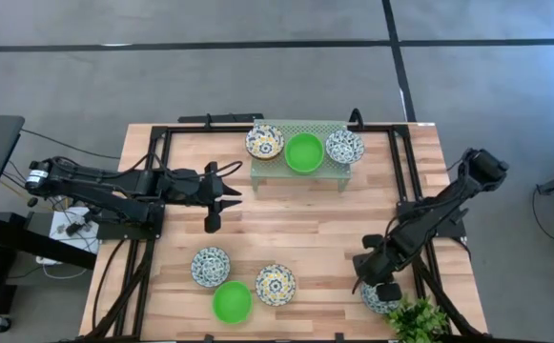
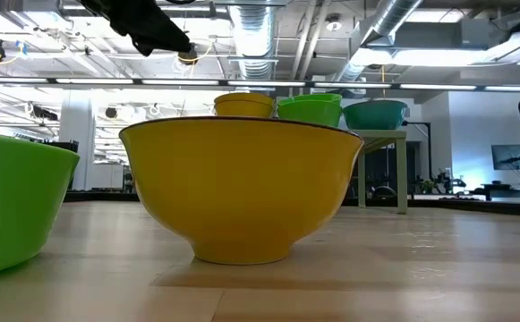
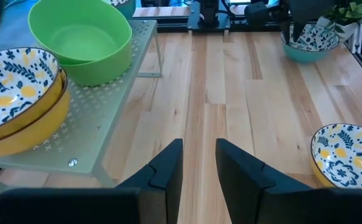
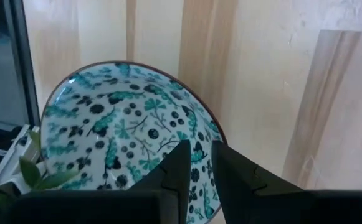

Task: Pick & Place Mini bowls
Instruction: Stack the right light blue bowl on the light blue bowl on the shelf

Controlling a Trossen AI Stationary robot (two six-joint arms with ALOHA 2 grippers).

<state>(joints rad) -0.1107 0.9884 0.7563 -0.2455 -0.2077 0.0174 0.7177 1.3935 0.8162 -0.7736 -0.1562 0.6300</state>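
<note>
Mini bowls stand on a pale green rack (image 1: 300, 170) at the table's far middle: a stack of patterned ones (image 1: 264, 141), a stack of plain green ones (image 1: 304, 152) and another patterned one (image 1: 344, 146). Near the near edge stand two patterned bowls (image 1: 210, 266) (image 1: 276, 284) and a green one (image 1: 231, 301). A teal-patterned bowl (image 4: 118, 130) sits at the near right, beside the plant. My right gripper (image 4: 200, 152) is part open over it. My left gripper (image 3: 199, 146) hovers over bare wood left of the rack, its fingers a narrow gap apart. My right gripper is over the teal-patterned bowl near its rim (image 4: 221, 138), on the side away from the plant. Both fingers are still over the bowl, coming from above and pointing down. In the left wrist view the bowl (image 3: 310, 42) stands level on the table.
A leafy plant (image 1: 415, 319) stands at the near right corner, close to the teal-patterned bowl. Black frame rails (image 1: 162, 143) run along the table's sides. Bare wood (image 1: 305, 229) lies between the rack and the near bowls. In the low view a yellow bowl (image 2: 242, 188) fills the foreground.
</note>
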